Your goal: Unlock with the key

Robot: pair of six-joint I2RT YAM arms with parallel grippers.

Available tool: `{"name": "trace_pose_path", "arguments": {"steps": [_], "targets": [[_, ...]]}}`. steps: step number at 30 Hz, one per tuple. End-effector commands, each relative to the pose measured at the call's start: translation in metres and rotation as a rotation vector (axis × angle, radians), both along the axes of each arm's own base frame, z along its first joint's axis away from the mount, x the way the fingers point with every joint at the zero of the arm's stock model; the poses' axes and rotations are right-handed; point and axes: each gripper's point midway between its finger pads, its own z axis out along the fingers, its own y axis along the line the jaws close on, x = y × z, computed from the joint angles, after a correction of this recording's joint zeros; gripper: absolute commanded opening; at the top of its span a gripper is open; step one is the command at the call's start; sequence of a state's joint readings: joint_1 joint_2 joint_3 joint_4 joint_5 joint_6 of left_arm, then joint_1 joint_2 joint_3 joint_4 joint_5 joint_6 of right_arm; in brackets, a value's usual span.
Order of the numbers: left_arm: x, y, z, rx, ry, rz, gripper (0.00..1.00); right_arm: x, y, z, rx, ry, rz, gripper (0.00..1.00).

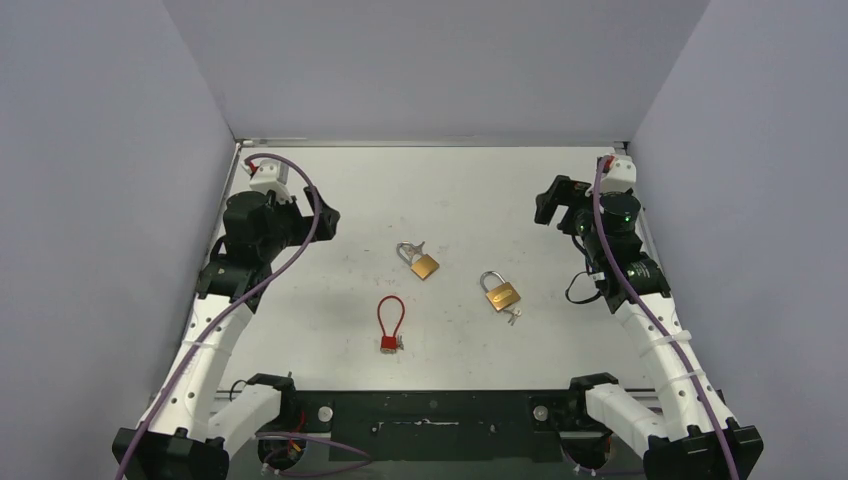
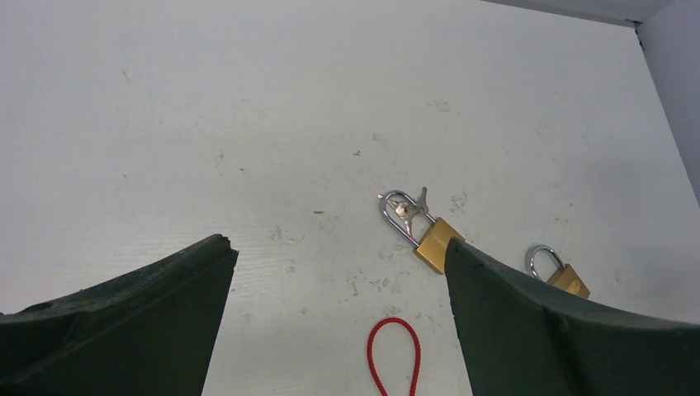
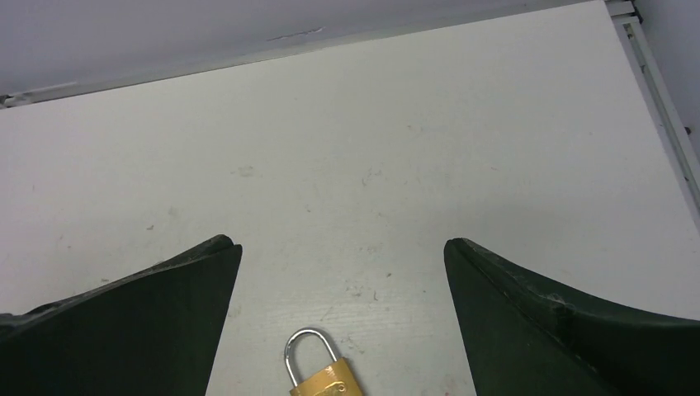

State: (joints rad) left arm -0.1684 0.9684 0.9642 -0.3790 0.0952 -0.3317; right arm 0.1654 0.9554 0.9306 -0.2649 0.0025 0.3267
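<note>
White table (image 1: pixel 460 190) bears two brass padlocks (image 1: pixel 425 266); left fingers (image 2: pixel 124 330) and right fingers (image 3: pixel 124 322) both gape, empty.

place: lab test cell | evidence: plain grey walls (image 1: pixel 430 60), white table (image 1: pixel 470 190)

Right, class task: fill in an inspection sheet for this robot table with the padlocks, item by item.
Surface: white table, scuffed and specked.
Job's things: centre padlock, brass, keys at its loop; right-hand padlock, brass, second keys at its base; red cable lock nearest the arms' bases. All apart.
Clutter: nothing seen.
Grippers: left gripper and right gripper open, empty.
Cables: purple cables along both arms.
Surroundings: plain walls on three sides.
</note>
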Motion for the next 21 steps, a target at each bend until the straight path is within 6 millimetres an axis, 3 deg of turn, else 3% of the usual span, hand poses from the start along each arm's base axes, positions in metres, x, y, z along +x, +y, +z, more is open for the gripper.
{"name": "trace_pose_path", "arguments": {"steps": [1, 6, 9, 16, 18, 21], "targets": [[0.003, -0.004, 0.024, -0.030, -0.113, -0.015, 0.97, -0.003, 0.018, 0.009, 0.041, -0.024, 0.090, 1.00], [-0.001, -0.008, 0.020, -0.044, -0.134, -0.035, 0.97, -0.004, 0.035, -0.004, 0.079, 0.002, 0.174, 1.00], [-0.005, -0.009, 0.018, -0.054, -0.156, -0.046, 0.97, -0.005, 0.051, -0.023, 0.136, 0.041, 0.233, 0.99], [-0.018, -0.026, 0.016, -0.135, -0.207, -0.127, 0.97, -0.016, 0.112, -0.074, 0.178, 0.190, 0.357, 0.90], [-0.019, -0.032, 0.013, -0.154, -0.199, -0.152, 0.97, -0.023, 0.142, -0.088, 0.114, 0.230, 0.399, 0.82], [-0.019, -0.039, 0.007, -0.166, -0.169, -0.181, 0.97, -0.027, 0.165, -0.117, 0.002, 0.323, 0.366, 0.78]]}}
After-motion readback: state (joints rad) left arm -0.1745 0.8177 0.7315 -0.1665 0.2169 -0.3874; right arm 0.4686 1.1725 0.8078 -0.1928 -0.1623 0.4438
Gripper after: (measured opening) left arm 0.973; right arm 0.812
